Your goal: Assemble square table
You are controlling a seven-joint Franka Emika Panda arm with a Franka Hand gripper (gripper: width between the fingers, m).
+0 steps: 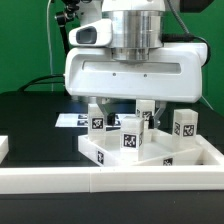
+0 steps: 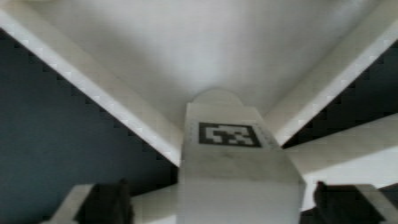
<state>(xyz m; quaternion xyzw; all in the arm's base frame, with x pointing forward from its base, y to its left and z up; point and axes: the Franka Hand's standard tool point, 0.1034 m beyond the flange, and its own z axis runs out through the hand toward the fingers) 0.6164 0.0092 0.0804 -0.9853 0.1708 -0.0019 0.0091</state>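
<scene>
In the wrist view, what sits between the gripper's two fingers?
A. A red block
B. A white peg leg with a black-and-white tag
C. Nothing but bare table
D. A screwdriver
B: a white peg leg with a square tag stands between the fingers.

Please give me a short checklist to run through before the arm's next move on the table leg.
1. Tool lowered over the square table top: ok.
2. Tagged white leg centred between the two dark fingers in the wrist view: ok.
3. Fingers touching the leg: not ok; a gap shows on both sides, so no grip can be confirmed.
4. Leg upright and in line with the tool: ok, as far as the wrist view shows.
5. Other legs standing apart from the tool: ok for the one at the exterior view's right; cannot tell for those under the tool body.
6. Leg seated in the top: cannot tell.
</scene>
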